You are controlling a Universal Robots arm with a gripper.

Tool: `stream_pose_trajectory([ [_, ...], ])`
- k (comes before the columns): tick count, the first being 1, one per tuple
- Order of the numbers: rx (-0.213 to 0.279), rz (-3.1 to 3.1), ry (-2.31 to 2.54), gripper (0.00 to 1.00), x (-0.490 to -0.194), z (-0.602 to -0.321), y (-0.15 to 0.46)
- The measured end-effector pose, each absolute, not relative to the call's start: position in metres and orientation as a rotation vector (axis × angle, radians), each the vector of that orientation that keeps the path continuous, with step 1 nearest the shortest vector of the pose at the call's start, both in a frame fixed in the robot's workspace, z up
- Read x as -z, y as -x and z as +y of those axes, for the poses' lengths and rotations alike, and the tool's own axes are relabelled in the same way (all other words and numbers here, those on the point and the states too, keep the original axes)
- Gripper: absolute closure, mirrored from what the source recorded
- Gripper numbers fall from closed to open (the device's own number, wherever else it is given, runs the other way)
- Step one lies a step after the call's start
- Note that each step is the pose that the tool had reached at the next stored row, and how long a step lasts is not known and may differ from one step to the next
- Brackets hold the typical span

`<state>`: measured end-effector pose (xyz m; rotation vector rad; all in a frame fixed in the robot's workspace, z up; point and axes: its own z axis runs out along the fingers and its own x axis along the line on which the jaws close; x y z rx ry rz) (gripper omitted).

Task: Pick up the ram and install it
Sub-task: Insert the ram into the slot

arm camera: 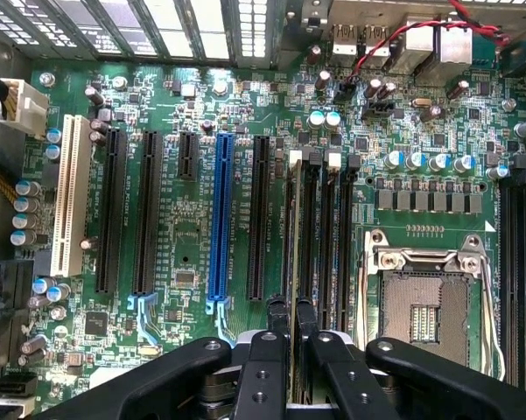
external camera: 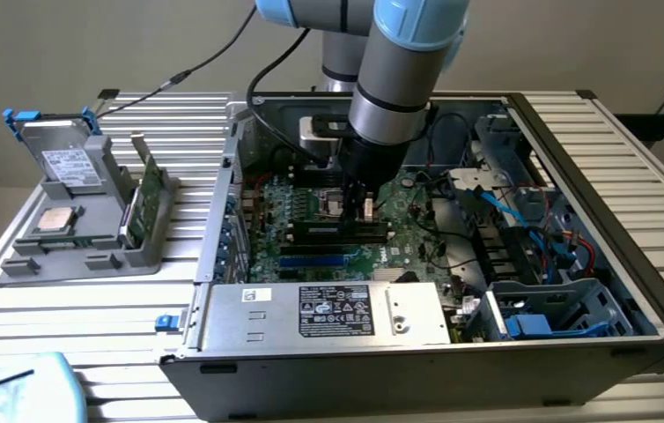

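Closest to the wrist lens, your black 2-fingered claw (arm camera: 292, 308) is clenched on the ram (arm camera: 294, 236), a thin, dark, long circuit-board stick seen edge-on. The stick sits inside the open dark metal computer case (external camera: 649, 291), directly over the green motherboard (arm camera: 184, 254), at the bank of long black memory slots (arm camera: 308, 227). It is on the side of that bank facing the long blue plastic expansion slot (arm camera: 219, 219). You cannot tell whether its lower edge already touches a slot or hangs just above it.

The stick stands on edge, upper edge toward the wrist camera and contact edge down at the board. Its long axis runs parallel to the memory slots and the blue slot, reaching away from the claw along the bank.

Your likely troubles:
- If the stick sits a little off the slot's line, pushing would jam the edge on the slot wall.
- If it tilts lengthwise, 1 end seats first and the other rides high.
- A reversed notch would block seating; the notch is hidden, so you cannot check it.
- A hard push off-line could flex the motherboard, or let the stick slip in the claw.
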<state>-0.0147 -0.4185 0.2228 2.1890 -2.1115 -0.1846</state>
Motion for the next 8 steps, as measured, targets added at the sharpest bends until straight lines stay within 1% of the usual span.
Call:
stream_pose_trajectory([
  [8,0.185,-2.112,-2.189,0.85,-0.222,-0.4184,0.0139],
])
